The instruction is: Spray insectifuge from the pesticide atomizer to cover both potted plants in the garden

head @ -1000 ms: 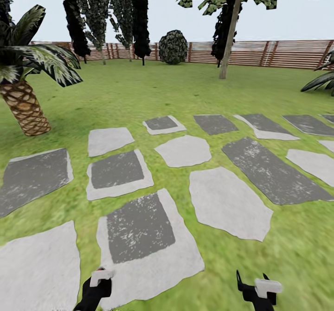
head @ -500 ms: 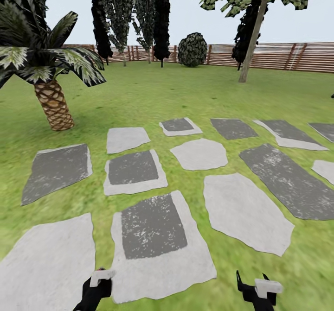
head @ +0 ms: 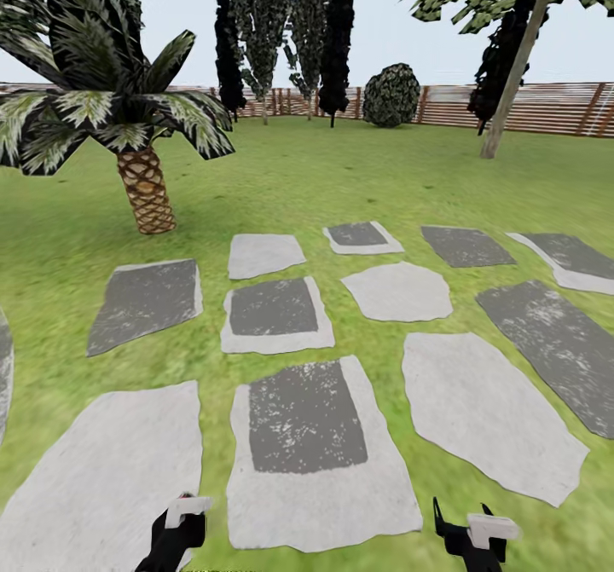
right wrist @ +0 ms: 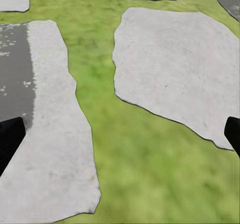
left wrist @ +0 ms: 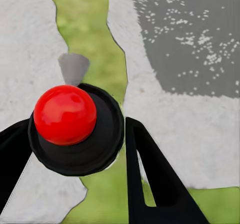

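Garden lawn (head: 341, 188), stepping stones (head: 315, 436), palm (head: 145, 188), fence (head: 546, 107); robot in transit.
Left gripper (left wrist: 75, 149): fingers straddle a red-knobbed black disc, grip uncertain. Right gripper (right wrist: 120, 134): spread wide, empty, presumably ready for pickup. Atomizer: between the left gripper's fingers. Potted plants: whereabouts undetermined.

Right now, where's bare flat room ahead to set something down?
Free: the large pale grey flat stepping stone right of centre, grass all round; the pale slab at lower left. Crowded: around the striped-leaf palm shrub at far left, fronds overhanging.
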Controlling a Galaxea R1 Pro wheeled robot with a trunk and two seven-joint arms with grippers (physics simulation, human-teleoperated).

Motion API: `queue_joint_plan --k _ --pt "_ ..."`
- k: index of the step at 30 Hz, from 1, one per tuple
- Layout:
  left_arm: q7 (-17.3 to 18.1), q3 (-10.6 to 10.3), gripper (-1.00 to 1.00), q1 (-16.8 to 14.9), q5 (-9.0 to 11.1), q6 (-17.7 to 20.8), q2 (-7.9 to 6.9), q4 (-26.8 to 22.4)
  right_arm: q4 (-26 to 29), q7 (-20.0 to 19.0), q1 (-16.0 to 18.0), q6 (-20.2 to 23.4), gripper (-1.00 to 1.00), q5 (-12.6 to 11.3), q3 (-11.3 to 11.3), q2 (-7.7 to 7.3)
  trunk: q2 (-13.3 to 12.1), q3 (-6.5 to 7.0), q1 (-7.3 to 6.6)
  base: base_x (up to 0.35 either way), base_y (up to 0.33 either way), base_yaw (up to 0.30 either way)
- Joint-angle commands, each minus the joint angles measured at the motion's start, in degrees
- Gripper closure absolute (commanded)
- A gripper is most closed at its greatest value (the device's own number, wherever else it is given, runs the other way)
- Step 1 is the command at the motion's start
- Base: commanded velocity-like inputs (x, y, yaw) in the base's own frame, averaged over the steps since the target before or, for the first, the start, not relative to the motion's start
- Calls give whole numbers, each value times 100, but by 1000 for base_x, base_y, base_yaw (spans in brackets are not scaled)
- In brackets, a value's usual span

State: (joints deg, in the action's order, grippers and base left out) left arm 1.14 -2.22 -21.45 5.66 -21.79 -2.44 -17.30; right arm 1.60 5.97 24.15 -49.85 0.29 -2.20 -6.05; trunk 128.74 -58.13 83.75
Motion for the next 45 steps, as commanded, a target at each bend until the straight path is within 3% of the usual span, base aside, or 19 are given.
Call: queue_joint_plan --k 1,21,31,45 --pt "7 -24 100 -4 56 -18 -2 7 -4 1 1 -16 -100 6 -18 3 2 -1 -1 0 0 257" --pt "0 -24 100 -1 58 -18 -2 7 -5 1 1 -16 -100 6 -18 34 2 73 -1 0 9 257" --pt "0 -24 100 -3 58 -18 -2 7 -3 1 1 -18 -100 6 -18 34 2 108 -1 2 279 249" --pt "0 -24 100 -5 58 -18 -2 -1 -2 9 1 -25 -100 6 -16 34 2 113 -1 83 304 25"
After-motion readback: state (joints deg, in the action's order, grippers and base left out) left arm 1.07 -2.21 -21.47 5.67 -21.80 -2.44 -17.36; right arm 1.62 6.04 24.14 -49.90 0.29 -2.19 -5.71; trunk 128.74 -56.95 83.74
